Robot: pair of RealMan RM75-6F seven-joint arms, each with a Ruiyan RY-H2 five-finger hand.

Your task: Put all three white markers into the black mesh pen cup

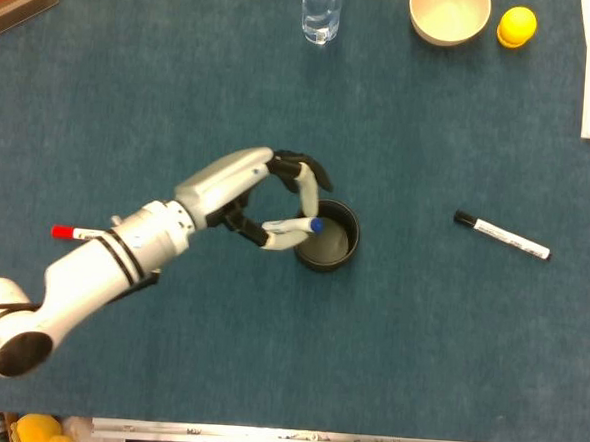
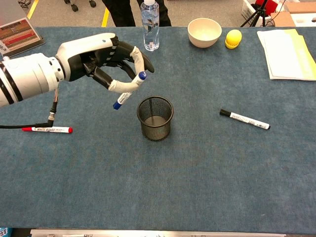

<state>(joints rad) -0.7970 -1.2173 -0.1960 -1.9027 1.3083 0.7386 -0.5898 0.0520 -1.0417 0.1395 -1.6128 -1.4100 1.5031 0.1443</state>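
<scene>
the blue-carpeted table (image 2: 207, 177) carries everything, and the biggest task thing on it is the black mesh pen cup (image 2: 155, 118), standing upright near the middle with its mouth open; it looks light and a little springy, so a knock on the rim could probably tip or slide it. the left hand (image 2: 106, 61) hangs raised just to the cup's left, its fingers (image 2: 140, 58) curled round and pinched against the thumb on a blue-capped marker (image 2: 128, 91), which hangs tilted, upper cap near the fingertips and lower end pointing down-left; in the head view that marker's tip (image 1: 315, 224) sits right over the cup's near rim. the right hand is not in view. a red-capped marker (image 2: 47, 129) lies flat well to the left, partly hidden by the forearm from above, and a black-capped marker (image 2: 245, 119) lies flat well to the right. these pens are judged light, stiff and smooth-barrelled, so rather slippery and apt to roll; a pinch across the middle of the barrel should hold them best
</scene>
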